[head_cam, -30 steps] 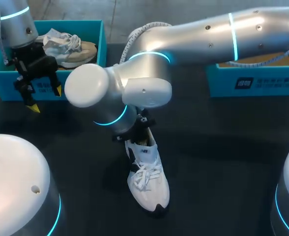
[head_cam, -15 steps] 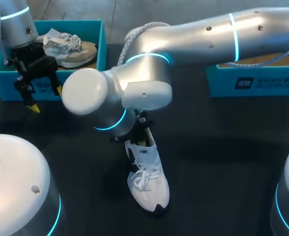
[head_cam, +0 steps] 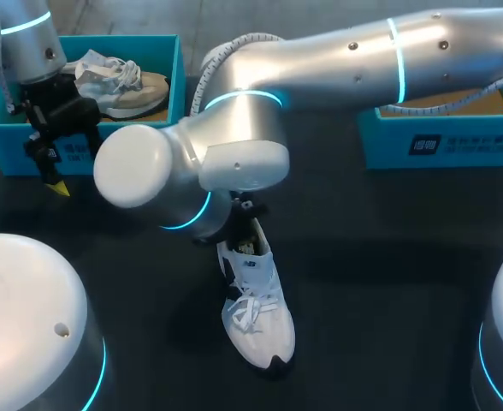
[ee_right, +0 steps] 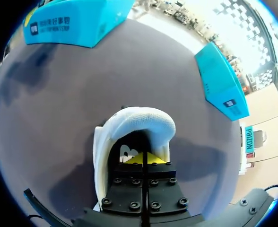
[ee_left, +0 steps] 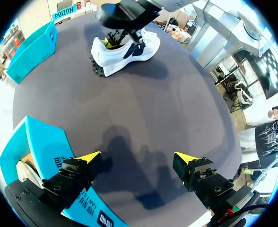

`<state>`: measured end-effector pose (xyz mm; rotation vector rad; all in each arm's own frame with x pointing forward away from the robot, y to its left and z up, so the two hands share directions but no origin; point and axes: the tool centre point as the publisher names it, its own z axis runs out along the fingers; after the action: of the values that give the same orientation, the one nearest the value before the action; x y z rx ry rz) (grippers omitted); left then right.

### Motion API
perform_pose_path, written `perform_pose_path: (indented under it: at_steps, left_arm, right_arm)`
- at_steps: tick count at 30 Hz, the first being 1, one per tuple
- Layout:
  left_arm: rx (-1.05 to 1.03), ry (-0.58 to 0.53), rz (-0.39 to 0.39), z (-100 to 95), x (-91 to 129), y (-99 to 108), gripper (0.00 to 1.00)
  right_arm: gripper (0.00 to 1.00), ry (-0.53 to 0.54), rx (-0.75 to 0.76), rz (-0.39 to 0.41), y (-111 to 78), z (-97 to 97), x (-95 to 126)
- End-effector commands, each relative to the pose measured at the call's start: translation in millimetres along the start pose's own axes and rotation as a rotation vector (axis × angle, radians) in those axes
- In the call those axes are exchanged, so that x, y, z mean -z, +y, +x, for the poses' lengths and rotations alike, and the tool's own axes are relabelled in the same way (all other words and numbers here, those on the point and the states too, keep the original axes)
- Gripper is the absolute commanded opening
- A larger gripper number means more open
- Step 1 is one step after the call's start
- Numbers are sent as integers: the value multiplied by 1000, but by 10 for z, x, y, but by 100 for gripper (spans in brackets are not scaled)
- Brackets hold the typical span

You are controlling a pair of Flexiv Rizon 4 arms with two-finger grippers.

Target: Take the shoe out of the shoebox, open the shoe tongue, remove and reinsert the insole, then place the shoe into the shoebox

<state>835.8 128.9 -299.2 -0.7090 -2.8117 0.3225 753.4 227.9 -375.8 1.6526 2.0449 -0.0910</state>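
The white mesh lace-up sneaker with black trim (head_cam: 256,312) stood on its sole near the middle of the dark table (head_cam: 388,257), outside both boxes, with its toe towards the robot. The right gripper (ee_right: 142,158) sat down inside the shoe's opening at the heel end. Its yellow tips were clenched together with no gap showing, and the wrist view did not show whether a thin edge of the insole was caught between them. The left gripper (ee_left: 138,161) hung released and empty, fingers wide apart, just in front of the open teal cardboard shoebox (head_cam: 12,145) at the table's left. That box held a grey and tan sneaker (head_cam: 119,81). A second teal box (head_cam: 457,141) stood at the far right. Nothing was pinning the white sneaker down. If the insole clung to the footbed, a pull would likely lift, drag or topple the whole shoe. If the tips had closed on nothing, the gripper would come up bare. A slanted pull might also fold the heel collar.
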Motion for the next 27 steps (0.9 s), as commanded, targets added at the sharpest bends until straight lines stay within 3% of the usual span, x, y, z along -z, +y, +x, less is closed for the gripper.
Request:
perform_pose_path:
  at_steps: [1,8,14,27]
  left_arm:
    - [0,0,-2,6,3,-2,100]
    - [0,0,-2,6,3,-2,100]
    - [0,0,-2,6,3,-2,100]
    - [0,0,-2,6,3,-2,100]
  right_arm:
    - [0,-19,7,25,25,50,-115]
    - [0,22,12,53,0,102,-235]
    - [0,89,2,58,-83,182,-195]
    - [0,79,-3,21,-13,-56,294]
